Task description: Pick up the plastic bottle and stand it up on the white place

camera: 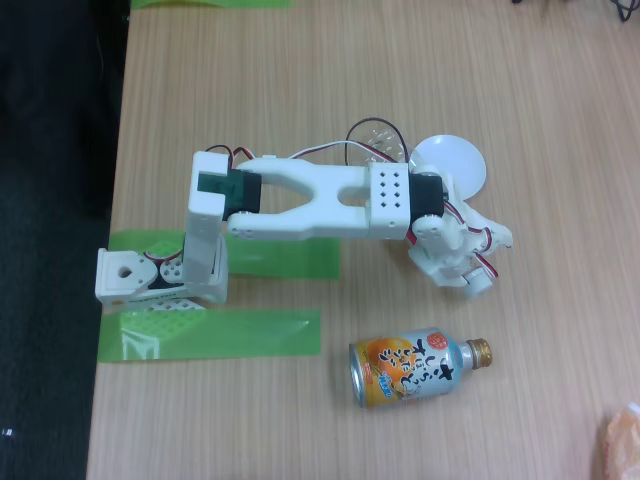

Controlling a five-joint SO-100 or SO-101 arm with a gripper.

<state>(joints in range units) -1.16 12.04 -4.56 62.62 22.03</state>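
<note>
1. Gripper point(468, 262) of mine hangs low over the wooden table point(560, 90) at the end of my white arm point(310, 200), seen from above in the fixed view. Its white parts bunch together with red and black wires, and I cannot tell whether the fingers are apart or together, or whether anything is between them.
2. Closest to it is the white plate point(462, 160), just past the gripper toward the top of the view. My wrist covers its lower left edge, and the part that shows is bare.
3. Beside the plate, to the gripper's upper left, a clear ridged plastic shape point(378, 134) peeks out from behind my arm. It looks like part of the plastic bottle, but I cannot make out a cap, a label or how it stands. It seems to lie beside the plate, not on it.
4. On the other side of the gripper, toward the bottom of the view, an orange and silver can point(410, 370) with a gold cap lies on its side, apart from the gripper, cap pointing right.
5. Well to the left of the gripper, green tape strips point(230, 335) lie on the table by my base point(130, 275).
6. Farthest off, at the lower right corner, a pale orange thing point(622, 440) is cut by the edge.
</note>
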